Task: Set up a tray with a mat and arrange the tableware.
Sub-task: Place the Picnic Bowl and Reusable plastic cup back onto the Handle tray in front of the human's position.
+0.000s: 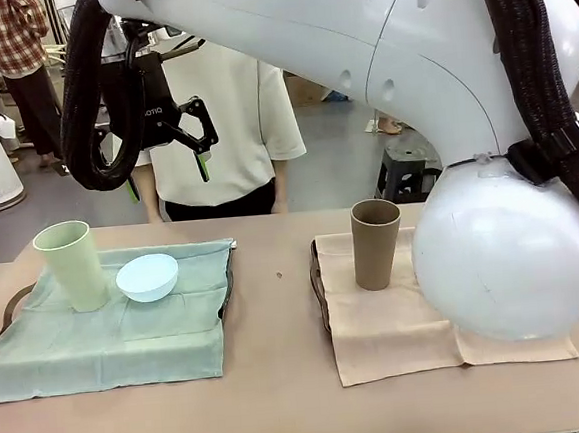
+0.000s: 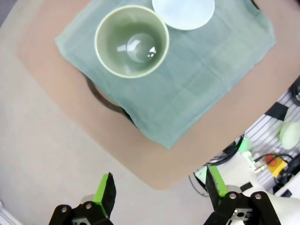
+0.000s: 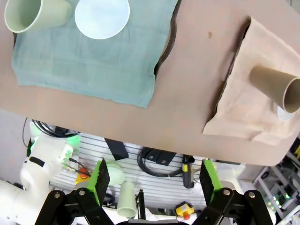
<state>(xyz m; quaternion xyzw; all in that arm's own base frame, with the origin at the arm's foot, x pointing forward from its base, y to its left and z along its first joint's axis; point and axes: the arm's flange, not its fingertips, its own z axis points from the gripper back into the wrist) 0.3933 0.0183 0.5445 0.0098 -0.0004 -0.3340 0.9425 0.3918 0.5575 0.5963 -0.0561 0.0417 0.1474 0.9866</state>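
Your left claw (image 1: 196, 144) hung high above the bench's near left corner, jaws spread wide and holding nothing; in its own wrist view the left claw (image 2: 159, 190) showed two green pads (image 2: 104, 188) standing well apart over the bench edge. Your right claw (image 3: 152, 180) was likewise wide and empty, looking down past the near edge of the bench (image 1: 284, 397).

From the front you could see the pale green tumbler (image 1: 73, 264) upright on the far left part of the green mat (image 1: 108, 336), with the light blue bowl (image 1: 148, 277) just beside it, right side up. Dark tray rims (image 1: 318, 289) peeked out from under both mats. The taupe-brown tumbler (image 1: 376, 243) stood upright on the far part of the beige mat (image 1: 399, 333), whose right side was hidden behind the big white arm joint (image 1: 504, 260).

The left wrist view looked straight into the pale green tumbler (image 2: 131, 41), showing it empty, which the front view could not. The right wrist view showed what the arm blocked from the front: a sliver of a whitish bowl (image 3: 284, 113) just beside the taupe-brown tumbler (image 3: 275, 88) on the beige mat (image 3: 248, 110). A person (image 1: 224, 121) stood at the far side.
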